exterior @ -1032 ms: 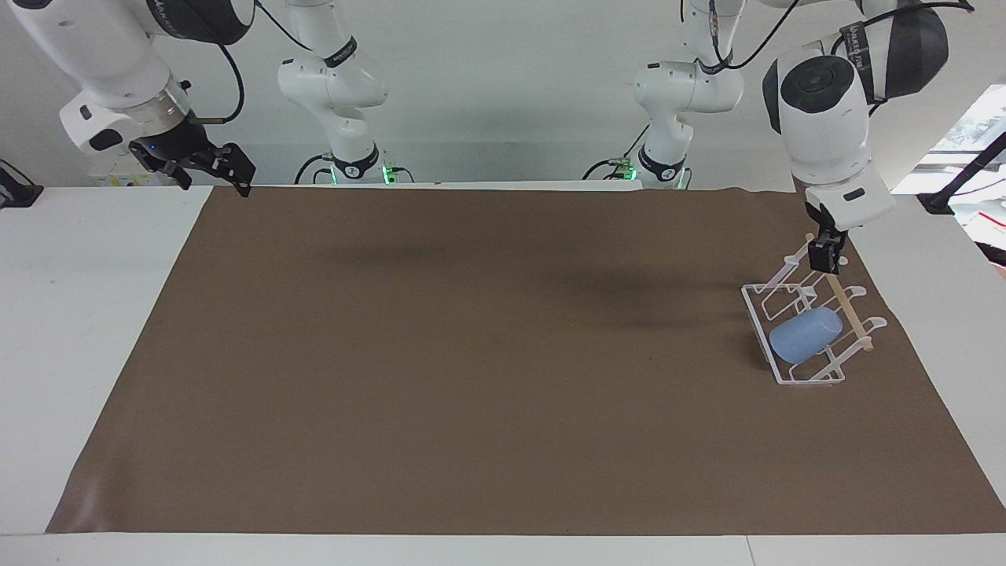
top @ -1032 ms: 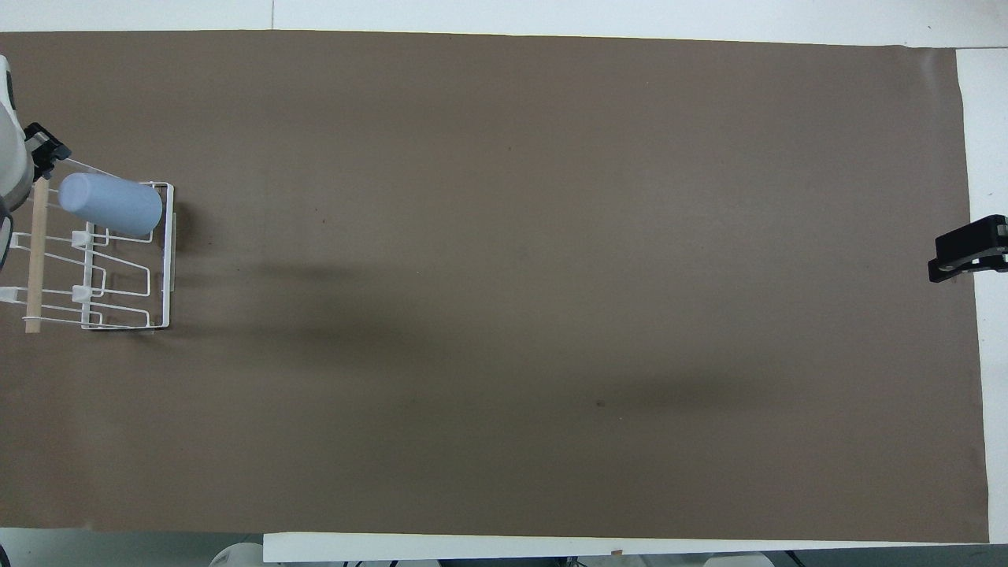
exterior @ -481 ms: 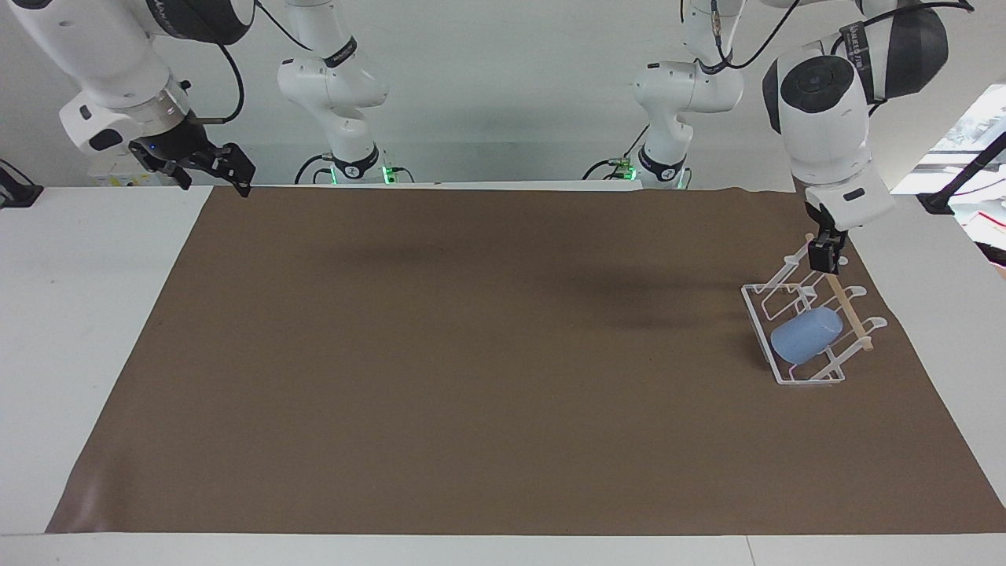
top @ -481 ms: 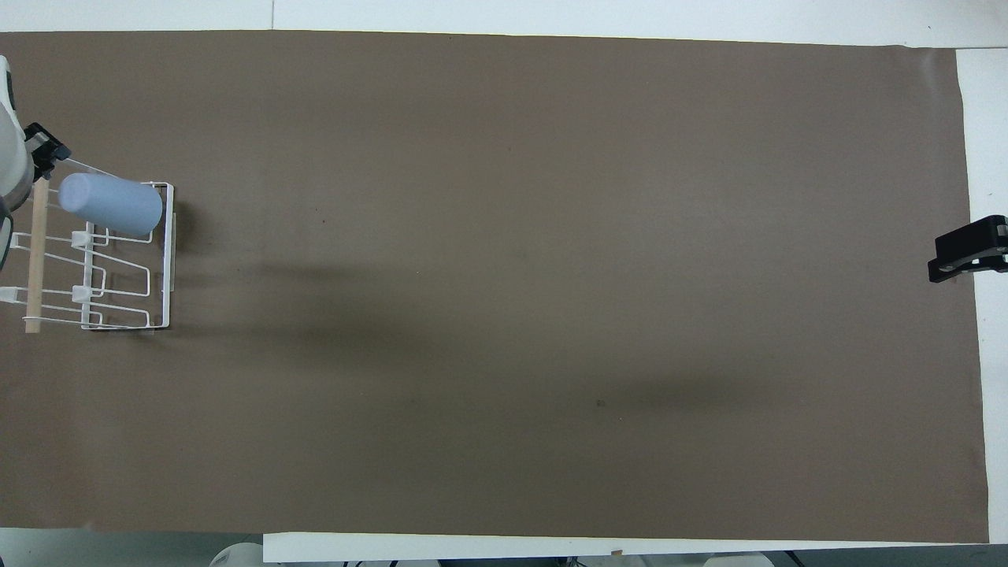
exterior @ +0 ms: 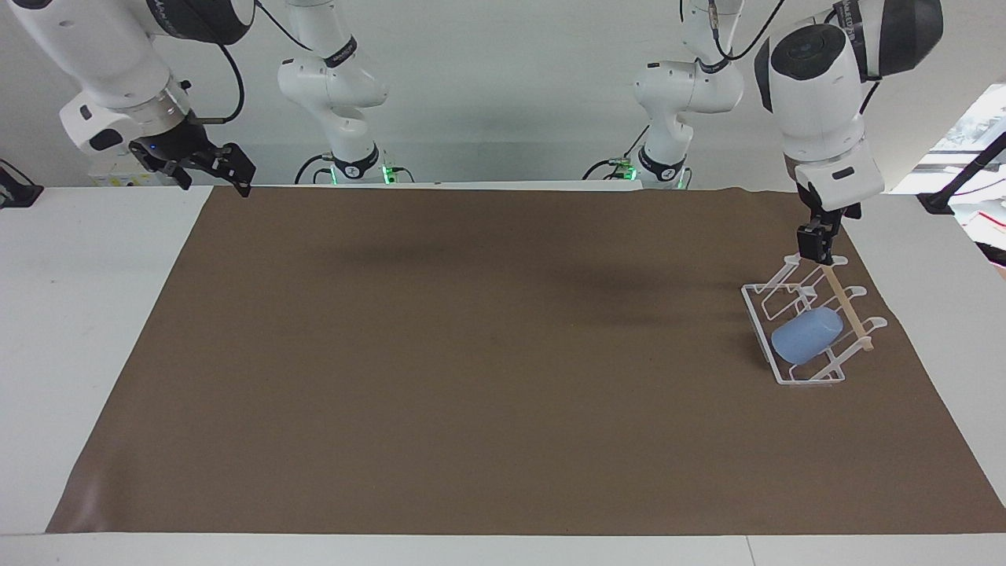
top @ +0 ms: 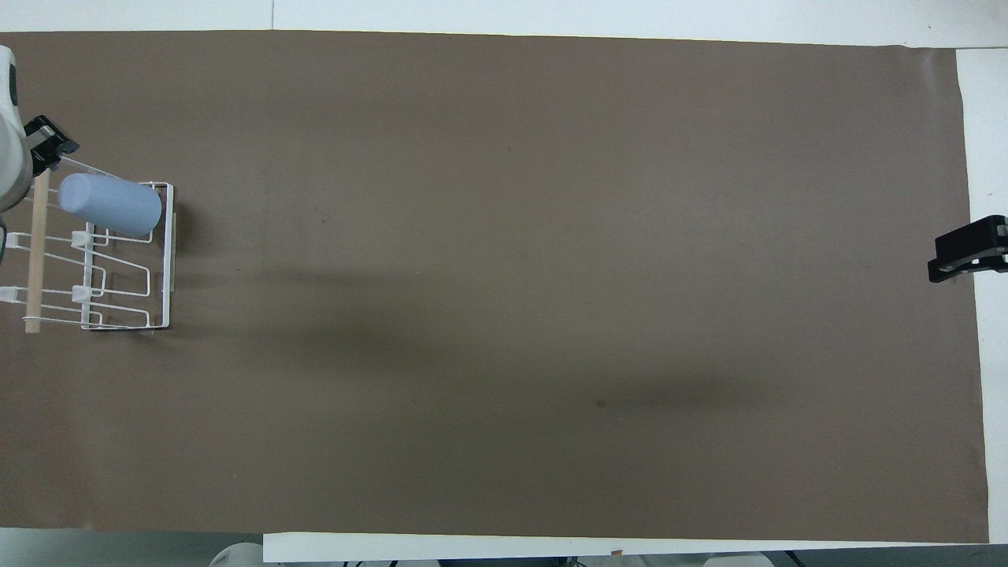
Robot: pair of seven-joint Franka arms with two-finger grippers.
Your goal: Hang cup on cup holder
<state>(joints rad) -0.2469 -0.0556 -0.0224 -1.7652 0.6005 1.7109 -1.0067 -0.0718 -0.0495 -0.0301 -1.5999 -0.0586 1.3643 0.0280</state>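
Left gripper (exterior: 814, 250) (finger state unclear) hovers over cup holder (exterior: 809, 324); cup (exterior: 805, 336) lies slanted.

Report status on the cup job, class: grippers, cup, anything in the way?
Left gripper over the cup holder's rod end, holding nothing. Right gripper waits over the table's edge. Cup sits slanted on a prong. Nothing in the way.
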